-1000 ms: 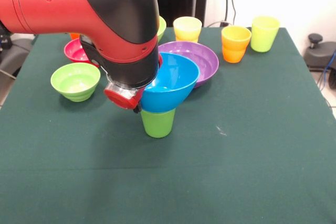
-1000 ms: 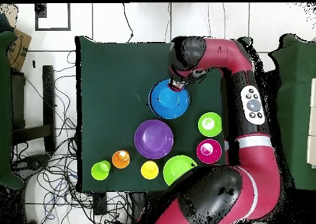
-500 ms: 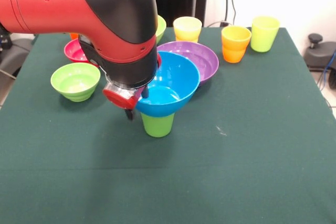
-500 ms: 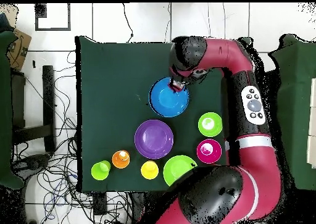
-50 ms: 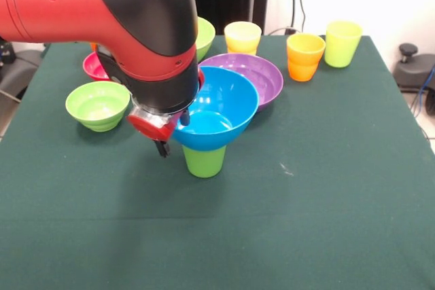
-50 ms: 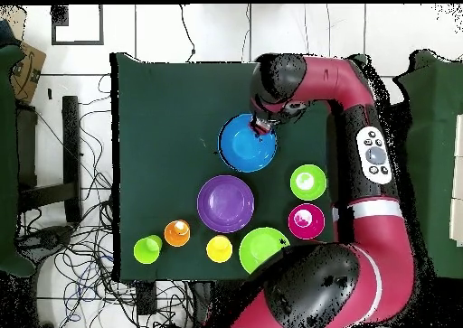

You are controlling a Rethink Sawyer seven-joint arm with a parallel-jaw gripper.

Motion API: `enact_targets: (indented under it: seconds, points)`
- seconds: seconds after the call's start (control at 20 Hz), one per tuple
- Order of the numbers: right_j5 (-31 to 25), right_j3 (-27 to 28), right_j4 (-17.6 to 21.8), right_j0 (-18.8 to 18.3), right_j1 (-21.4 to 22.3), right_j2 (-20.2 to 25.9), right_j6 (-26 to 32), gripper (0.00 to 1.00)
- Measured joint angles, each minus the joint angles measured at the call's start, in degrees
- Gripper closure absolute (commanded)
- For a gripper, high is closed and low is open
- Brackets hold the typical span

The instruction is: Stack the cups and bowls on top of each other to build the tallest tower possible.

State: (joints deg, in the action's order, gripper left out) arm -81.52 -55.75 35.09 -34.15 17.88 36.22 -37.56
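Note:
A large blue bowl (image 5: pixel 219 108) (image 6: pixel 246 144) sits upright on an upright green cup (image 5: pixel 204 161), making a two-piece tower near the table's middle; the overhead view hides the cup under the bowl. My gripper (image 5: pixel 173 134) (image 6: pixel 263 126) is at the bowl's left rim in the front view. It is open: one finger is inside the bowl and the other finger (image 5: pixel 162 147) hangs outside, below the rim. Behind the tower lies the wide purple bowl (image 5: pixel 264 76) (image 6: pixel 225 203).
On the green table (image 5: pixel 319 202): a small lime green bowl (image 5: pixel 98 104) (image 6: pixel 307 181), a red bowl (image 5: pixel 94 66) (image 6: pixel 306 220), a large lime green bowl (image 5: pixel 204 32) (image 6: pixel 260 246), a pale yellow cup (image 5: pixel 242 37) (image 6: pixel 219 248), an orange cup (image 5: pixel 304 57) (image 6: pixel 177 233), a yellow-green cup (image 5: pixel 342 43) (image 6: pixel 147 248).
The gripper's fingers have spread off the blue bowl's rim and the arm has drifted slightly left in the front view. The bowl has gone from tilted to level on the green cup.

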Motion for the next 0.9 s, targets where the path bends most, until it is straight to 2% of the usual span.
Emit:
enact_targets:
  seconds: [0.55, 0.9]
  points:
    - [0.0, 0.0, 0.0, -0.3, 0.7, 0.0, 0.0, 0.00]
    - [0.0, 0.0, -0.4, -0.3, 4.7, 0.0, 0.0, 0.00]
